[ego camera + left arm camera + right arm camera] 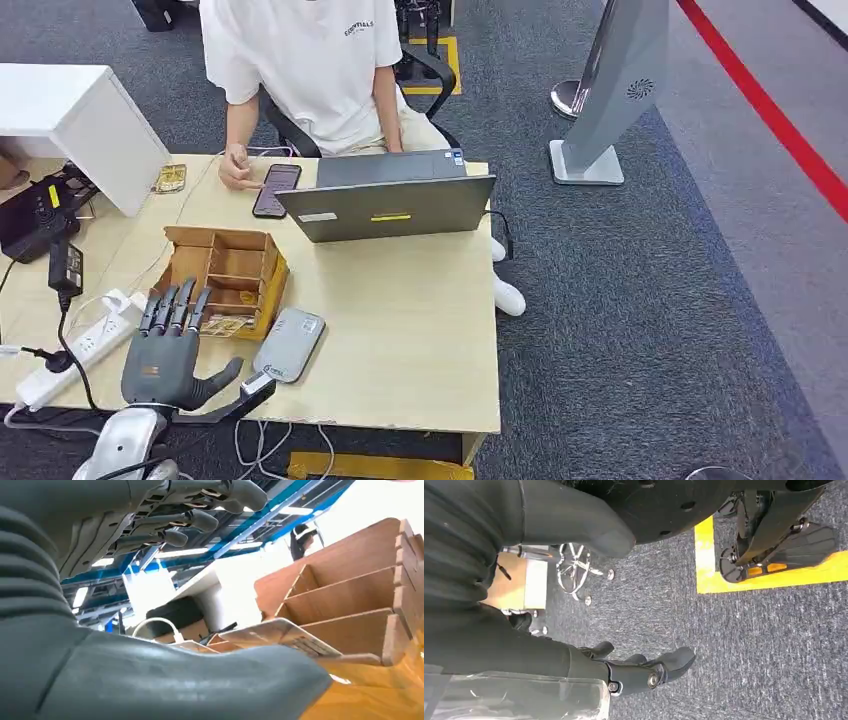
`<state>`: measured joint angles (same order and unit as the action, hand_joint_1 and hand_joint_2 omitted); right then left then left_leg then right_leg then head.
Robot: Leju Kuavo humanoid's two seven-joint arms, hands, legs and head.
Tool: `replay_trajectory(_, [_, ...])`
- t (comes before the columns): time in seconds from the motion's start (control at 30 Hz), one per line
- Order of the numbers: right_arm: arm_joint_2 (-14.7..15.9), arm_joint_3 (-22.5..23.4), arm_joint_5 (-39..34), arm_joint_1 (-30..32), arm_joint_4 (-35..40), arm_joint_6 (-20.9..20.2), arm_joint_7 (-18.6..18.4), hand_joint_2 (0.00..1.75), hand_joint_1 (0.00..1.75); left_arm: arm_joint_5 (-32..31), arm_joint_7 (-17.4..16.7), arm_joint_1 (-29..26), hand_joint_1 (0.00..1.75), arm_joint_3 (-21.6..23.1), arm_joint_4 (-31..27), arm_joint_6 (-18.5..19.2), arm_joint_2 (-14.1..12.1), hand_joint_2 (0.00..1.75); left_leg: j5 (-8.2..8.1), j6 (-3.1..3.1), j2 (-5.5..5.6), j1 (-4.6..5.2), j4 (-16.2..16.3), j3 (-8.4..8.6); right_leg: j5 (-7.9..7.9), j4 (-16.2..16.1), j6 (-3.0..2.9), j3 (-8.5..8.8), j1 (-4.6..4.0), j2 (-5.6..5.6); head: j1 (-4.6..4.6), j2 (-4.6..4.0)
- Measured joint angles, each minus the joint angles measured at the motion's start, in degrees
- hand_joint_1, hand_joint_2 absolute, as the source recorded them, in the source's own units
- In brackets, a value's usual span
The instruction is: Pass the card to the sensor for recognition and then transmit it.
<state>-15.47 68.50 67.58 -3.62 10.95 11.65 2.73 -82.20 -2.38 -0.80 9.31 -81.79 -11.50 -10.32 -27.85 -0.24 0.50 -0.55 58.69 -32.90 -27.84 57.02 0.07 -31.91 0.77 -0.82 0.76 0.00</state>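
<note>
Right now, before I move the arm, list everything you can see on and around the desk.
Card box: one, brown, divided, desk's left part.
Card: one, pale, at the box's near edge.
Sensor: one, grey, flat, right of the box.
Laptop: one, grey, open, far side.
Phone: one, dark, under the person's hand.
Power strip: one, white, left edge.
Person: one, white shirt, seated behind the desk.
Left robot hand: grey, fingers spread over the box's near edge.
Right robot hand: dark, hanging above the carpet.
</note>
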Motion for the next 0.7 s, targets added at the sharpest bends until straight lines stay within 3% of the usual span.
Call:
replay_trajectory(0.33, [0.0, 0.0, 0.8, 0.0, 0.0, 0.0, -0.2, 1.75, 0.0, -0.6, -0.2, 0.4, 0.0, -1.3, 1.4, -1.6, 1.7, 1.75, 0.0, 0.0, 0.0, 0.0, 0.0, 0.0, 0.0, 0.0, 0.0, 0.0, 0.0, 0.0, 0.02, 0.0])
replay_trajectory(0.7, [0.0, -0.5, 2.0, 0.0, 0.0, 0.0, -0.4, 1.75, 0.0, -3.8, -1.9, 3.4, 0.0, -2.5, 4.9, -8.6, 3.6, 1.75, 0.0, 0.0, 0.01, 0.0, 0.0, 0.0, 0.0, 0.0, 0.0, 0.0, 0.0, 0.0, 0.02, 0.0])
